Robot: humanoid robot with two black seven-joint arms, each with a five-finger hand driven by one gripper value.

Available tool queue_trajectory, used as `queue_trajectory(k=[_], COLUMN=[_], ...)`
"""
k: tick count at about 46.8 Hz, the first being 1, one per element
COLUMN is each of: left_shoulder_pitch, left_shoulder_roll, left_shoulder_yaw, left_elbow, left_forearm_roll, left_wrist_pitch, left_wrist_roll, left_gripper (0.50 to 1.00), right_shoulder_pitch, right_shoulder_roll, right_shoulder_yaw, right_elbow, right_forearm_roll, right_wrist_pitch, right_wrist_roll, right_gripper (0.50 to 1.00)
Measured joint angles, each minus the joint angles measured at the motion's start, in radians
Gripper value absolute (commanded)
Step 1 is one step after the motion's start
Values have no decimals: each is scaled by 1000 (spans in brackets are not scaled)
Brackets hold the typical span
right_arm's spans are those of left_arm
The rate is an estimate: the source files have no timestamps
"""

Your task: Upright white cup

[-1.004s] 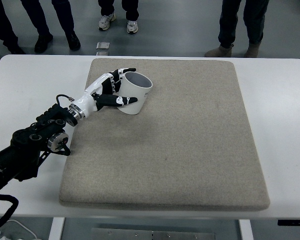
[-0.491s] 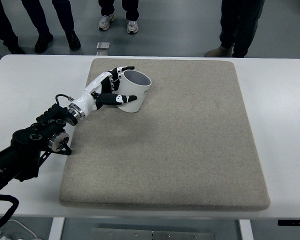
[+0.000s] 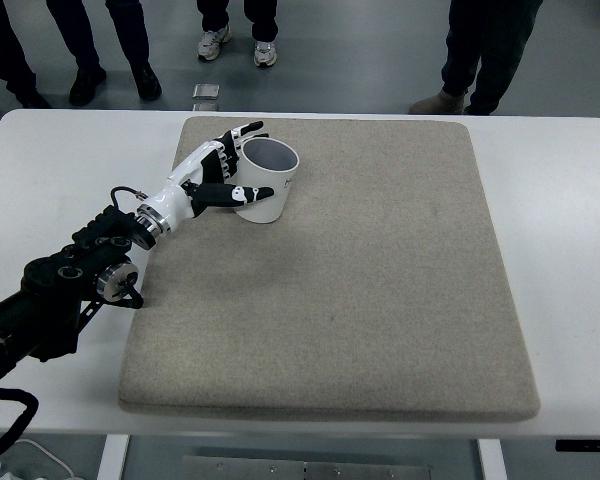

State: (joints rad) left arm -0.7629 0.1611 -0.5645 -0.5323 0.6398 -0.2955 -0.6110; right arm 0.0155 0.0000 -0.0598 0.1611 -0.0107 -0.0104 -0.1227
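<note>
One hand is at work: the left hand (image 3: 218, 172), reaching in from the left edge toward the upper left of the frame, is opening around the white cup (image 3: 265, 180). Its fingers (image 3: 242, 134) curve over the far side by the rim and its thumb (image 3: 242, 194) lies across the near wall, with the cup still between them. No right hand shows in the picture.

The cup stands in the upper-left part of the grey felt mat (image 3: 380, 290), mouth facing up and slightly toward the right, its base apparently on or just touching the mat; whether it sits fully flat cannot be told from this angle. It looks nearly upright, so the task seems close to done.

To finish well, the hand should let the base settle flat as it releases. The thumb and fingers should part together and evenly, since a thumb dragging along the wall could tip a light cup back over on the soft mat. The hand would best draw back toward the left, away from the rim.

The mat covers most of the white bench (image 3: 50, 160). Several people's legs and shoes (image 3: 212, 42) stand along the top of the frame, well apart from the work.
</note>
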Motion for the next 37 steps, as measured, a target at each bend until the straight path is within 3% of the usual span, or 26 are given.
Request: queue_trajectory(k=[37], left_shoulder_pitch=[2], left_shoulder_roll=[62], left_shoulder_yaw=[-32], left_elbow=[-120], left_forearm_roll=[-17], left_wrist_pitch=[-5], left_wrist_roll=[0], left_gripper=[994], right_shoulder_pitch=[0], right_shoulder_roll=[0], right_shoulder_yaw=[0], right_elbow=[0], right_forearm_roll=[0], right_wrist_pitch=[1], right_wrist_roll=[0], right_gripper=[930])
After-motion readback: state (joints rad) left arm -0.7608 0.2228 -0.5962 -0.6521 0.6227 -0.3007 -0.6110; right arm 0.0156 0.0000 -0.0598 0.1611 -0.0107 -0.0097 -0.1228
